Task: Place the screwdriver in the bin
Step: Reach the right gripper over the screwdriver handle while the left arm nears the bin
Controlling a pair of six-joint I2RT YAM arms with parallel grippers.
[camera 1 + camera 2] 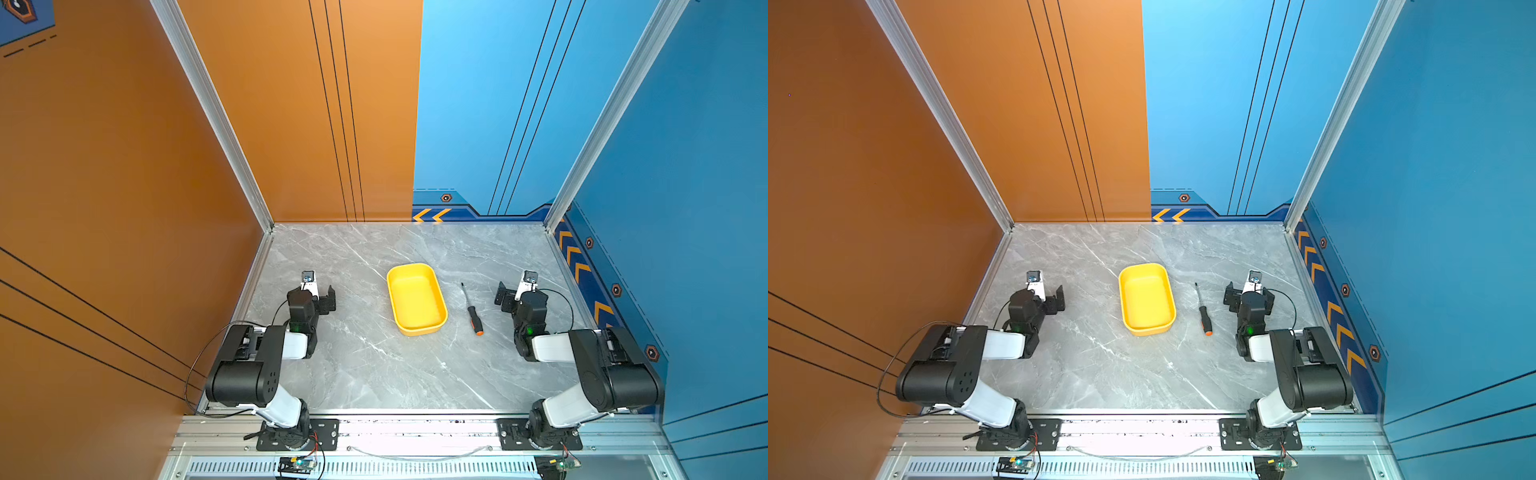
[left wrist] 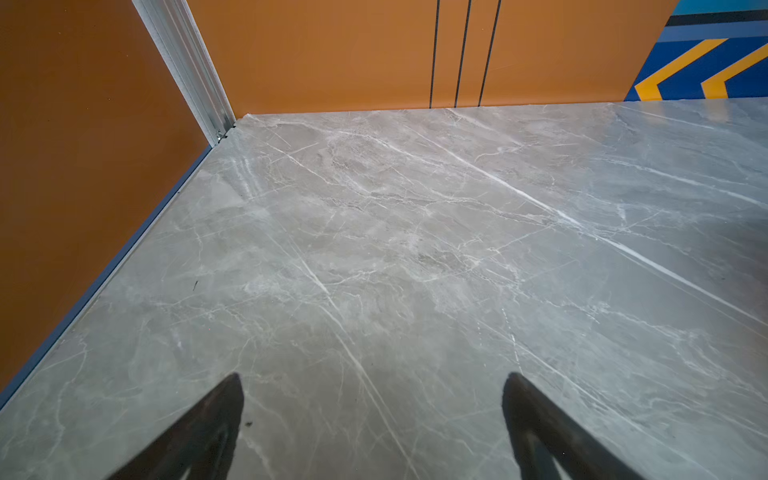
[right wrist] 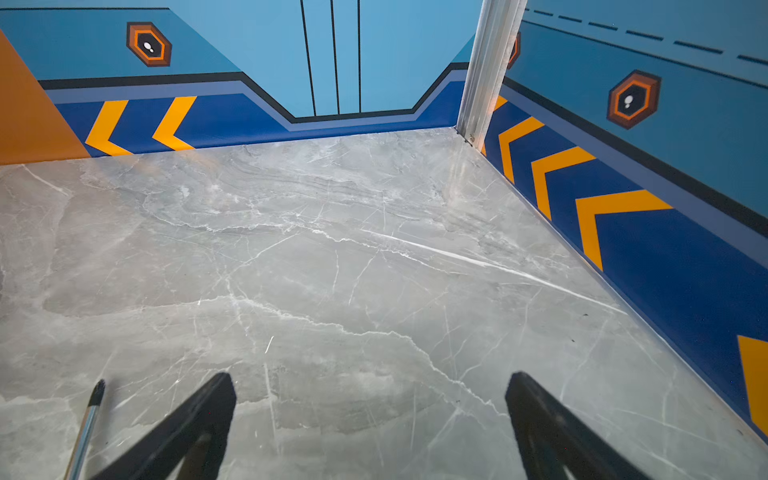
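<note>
On the left, the left gripper (image 1: 320, 293) hovers over the grey marble table (image 1: 374, 365), its jaws spread wide and holding nothing – the left wrist view shows only bare stone between the fingers (image 2: 224, 415). Near the middle sits the yellow bin (image 1: 417, 299), empty. Just to its right, not touching it, the screwdriver (image 1: 471, 308) lies flat on the table, shaft pointing toward the back wall, orange cap toward the front. Further right, the right gripper (image 1: 517, 291) stands wide apart too – empty, with the screwdriver's tip beside one finger (image 3: 199, 415).
</note>
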